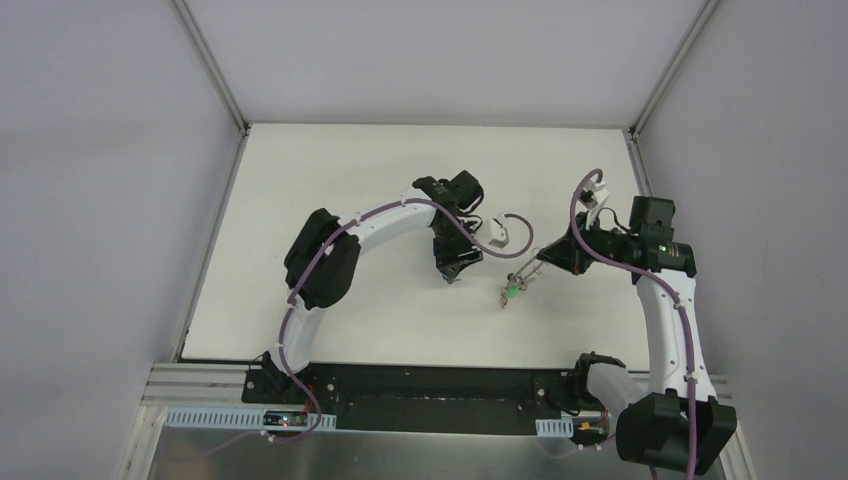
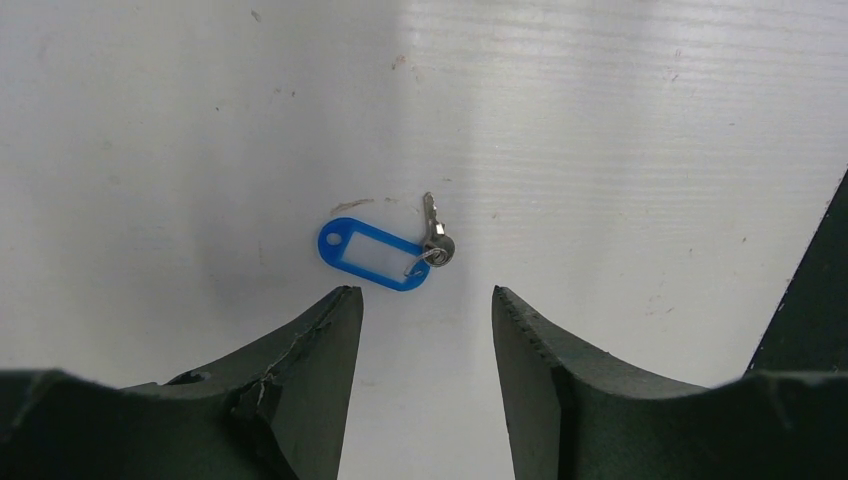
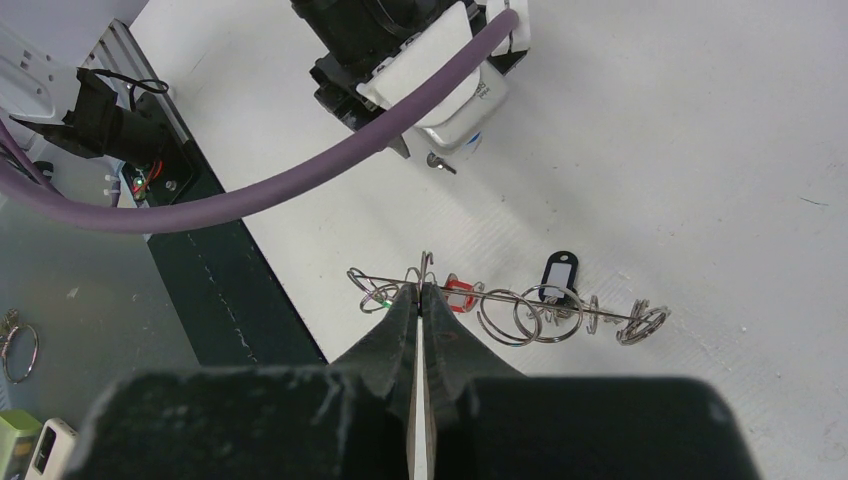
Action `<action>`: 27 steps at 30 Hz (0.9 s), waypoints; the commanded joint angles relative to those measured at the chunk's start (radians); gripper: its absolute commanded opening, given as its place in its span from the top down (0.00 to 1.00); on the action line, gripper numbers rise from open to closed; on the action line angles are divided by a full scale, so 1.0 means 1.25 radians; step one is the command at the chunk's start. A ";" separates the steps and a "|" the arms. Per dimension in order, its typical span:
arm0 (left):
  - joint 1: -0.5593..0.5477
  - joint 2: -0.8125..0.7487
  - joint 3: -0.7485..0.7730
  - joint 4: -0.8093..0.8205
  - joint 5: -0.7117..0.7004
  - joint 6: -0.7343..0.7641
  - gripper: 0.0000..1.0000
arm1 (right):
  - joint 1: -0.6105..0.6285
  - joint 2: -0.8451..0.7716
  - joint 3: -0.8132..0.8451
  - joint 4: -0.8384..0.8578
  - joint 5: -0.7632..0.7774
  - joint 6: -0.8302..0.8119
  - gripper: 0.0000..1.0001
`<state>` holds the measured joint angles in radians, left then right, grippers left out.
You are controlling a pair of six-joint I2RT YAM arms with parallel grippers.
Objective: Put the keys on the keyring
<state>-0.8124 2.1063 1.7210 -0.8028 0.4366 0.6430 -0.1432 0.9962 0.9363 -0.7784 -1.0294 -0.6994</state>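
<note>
Pinching the looped wire keyring (image 3: 497, 294), the right hand (image 3: 422, 290) is clamped; the left hand (image 2: 425, 296) gapes above a blue-tagged key (image 2: 385, 250).

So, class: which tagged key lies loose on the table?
The blue-tagged key, alone before the left gripper; the red tag and black tag hang on the keyring.

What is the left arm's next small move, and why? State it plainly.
Probably ease the left end effector forward and down over the blue tag of the key lying on the table. It stands open and empty, with the tag just beyond its tips, not between them. The right end effector is shut on the keyring, which holds other tagged keys.
</note>
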 commanded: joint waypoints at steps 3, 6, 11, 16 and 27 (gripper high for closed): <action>-0.020 0.022 0.066 -0.050 0.010 0.050 0.48 | -0.001 -0.005 -0.005 0.018 -0.040 -0.005 1.00; -0.025 0.031 0.060 -0.054 0.006 0.056 0.48 | -0.001 -0.007 -0.005 0.019 -0.039 -0.006 1.00; -0.027 0.047 0.057 -0.054 -0.003 0.053 0.49 | -0.001 -0.005 -0.007 0.018 -0.041 -0.006 1.00; -0.029 0.059 0.048 -0.054 -0.011 0.048 0.50 | -0.002 -0.005 -0.008 0.019 -0.042 -0.005 1.00; -0.032 0.062 0.009 -0.040 -0.023 0.057 0.54 | -0.004 -0.005 -0.010 0.019 -0.044 -0.003 1.00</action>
<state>-0.8391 2.1769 1.7485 -0.8360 0.4152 0.6846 -0.1436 0.9962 0.9226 -0.7780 -1.0298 -0.6991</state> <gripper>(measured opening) 0.473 0.009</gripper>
